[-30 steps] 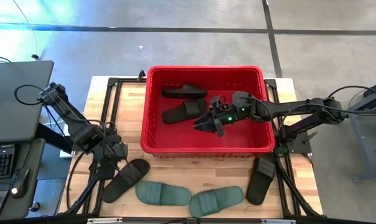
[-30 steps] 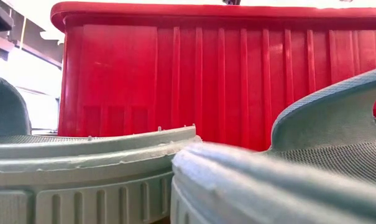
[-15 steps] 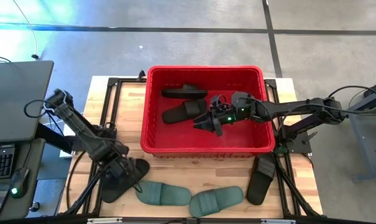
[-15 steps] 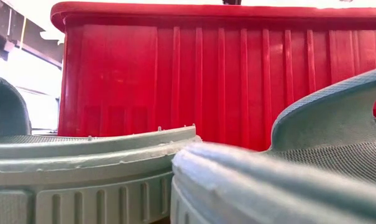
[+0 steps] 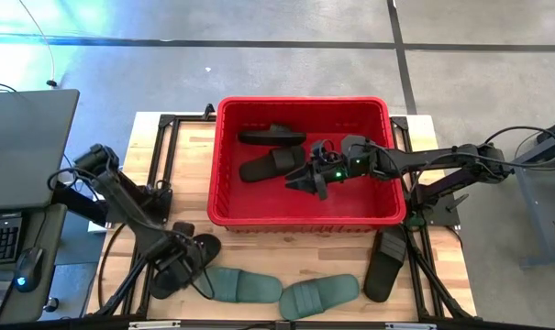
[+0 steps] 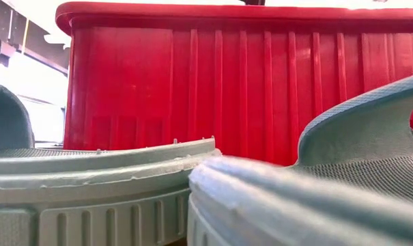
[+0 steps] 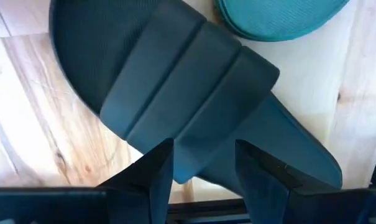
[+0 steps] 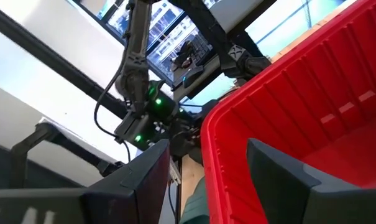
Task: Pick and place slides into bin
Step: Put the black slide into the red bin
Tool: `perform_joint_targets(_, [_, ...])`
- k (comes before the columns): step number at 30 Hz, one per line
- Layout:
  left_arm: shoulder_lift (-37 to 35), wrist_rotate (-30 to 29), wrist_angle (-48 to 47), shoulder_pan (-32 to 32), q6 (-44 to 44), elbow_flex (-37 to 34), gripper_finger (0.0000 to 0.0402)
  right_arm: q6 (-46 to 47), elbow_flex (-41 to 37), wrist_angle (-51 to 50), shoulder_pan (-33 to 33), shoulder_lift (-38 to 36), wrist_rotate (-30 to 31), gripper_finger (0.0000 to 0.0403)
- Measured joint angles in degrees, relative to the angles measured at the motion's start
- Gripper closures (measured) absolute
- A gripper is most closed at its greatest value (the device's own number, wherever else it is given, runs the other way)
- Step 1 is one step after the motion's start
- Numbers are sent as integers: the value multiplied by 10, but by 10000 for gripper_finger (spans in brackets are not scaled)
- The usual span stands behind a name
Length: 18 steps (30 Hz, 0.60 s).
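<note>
Pale wooden tabletop (image 5: 193, 147) on black frame, grey concrete floor around. No readable writing. Big red slotted plastic bin (image 5: 303, 213) centre frame holds two black rubber slides (image 5: 268, 165); right gripper (image 5: 304, 182) inside, fingers spread, empty. Left gripper (image 5: 174, 263) lower left, fingers apart over black slide (image 7: 175, 93), not clamped. Two sage-green slides (image 5: 241, 284) bottom centre; another black slide (image 5: 382, 264) lower right.

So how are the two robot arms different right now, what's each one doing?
The left end effector is low over a black slide on the table, fingers open astride it. The right end effector hangs inside the red bin, open and empty, beside two black slides. Both are dark two-finger arms.
</note>
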Motion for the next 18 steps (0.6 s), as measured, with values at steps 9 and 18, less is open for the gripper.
perform_joint_targets(9, [23, 20, 3, -43, -64, 1, 247, 0, 0, 0, 0, 0, 16, 199])
perform_joint_targets(18, [23, -59, -13, -64, -133, 1, 247, 5, 0, 0, 0, 0, 31, 199])
